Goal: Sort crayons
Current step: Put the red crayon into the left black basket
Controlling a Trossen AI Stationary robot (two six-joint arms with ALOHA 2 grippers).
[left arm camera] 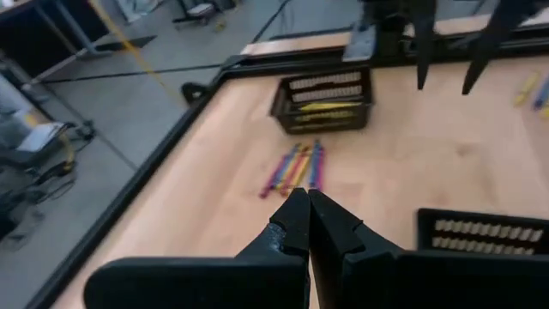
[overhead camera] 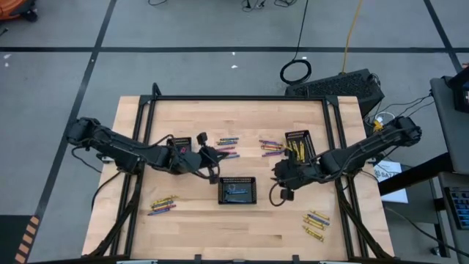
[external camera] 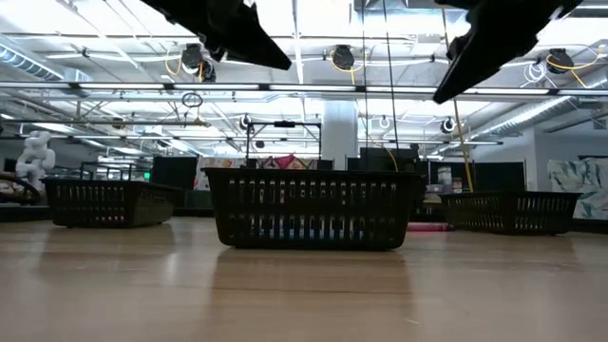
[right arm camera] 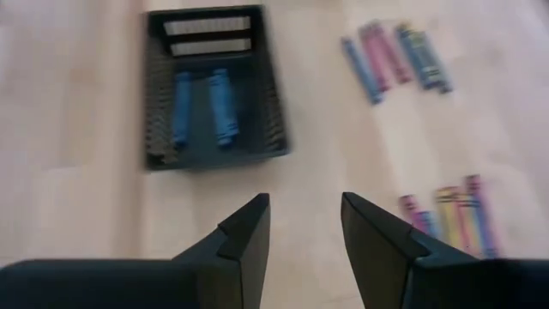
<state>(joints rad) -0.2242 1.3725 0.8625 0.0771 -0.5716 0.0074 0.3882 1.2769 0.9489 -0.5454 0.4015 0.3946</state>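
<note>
Crayons sit in four loose clusters on the wooden table (overhead camera: 190, 235), plus some already in baskets. Middle black basket (overhead camera: 237, 190) holds three blue crayons (right arm camera: 202, 107), lying side by side lengthwise. Basket at the far right (overhead camera: 297, 143) holds yellow crayons (left arm camera: 330, 106). A third basket (overhead camera: 182, 142) sits under the left arm; a pink crayon shows in it. Loose groups: mixed blue/pink/purple bunch (overhead camera: 227, 146) on the far side, just ahead of the left gripper; a mixed-colour bunch (overhead camera: 271, 147) just left of the yellow basket; a mostly yellow-orange bunch (overhead camera: 163, 205) near-left; mostly yellow ones (overhead camera: 316, 224) near-right. Left gripper (overhead camera: 214, 156) hangs above the table between the left basket and the far-side bunch, fingers (left arm camera: 296, 225) pressed together with nothing between them. Right gripper (overhead camera: 278, 173) hovers just right of the middle basket, off the wood, fingers (right arm camera: 247, 236) apart, nothing held. In the right wrist view the blue-crayon basket is straight ahead of the parted jaws, with two loose crayon groups off to the side. Low view shows all three baskets standing flat on the table, both arms well above them.
</note>
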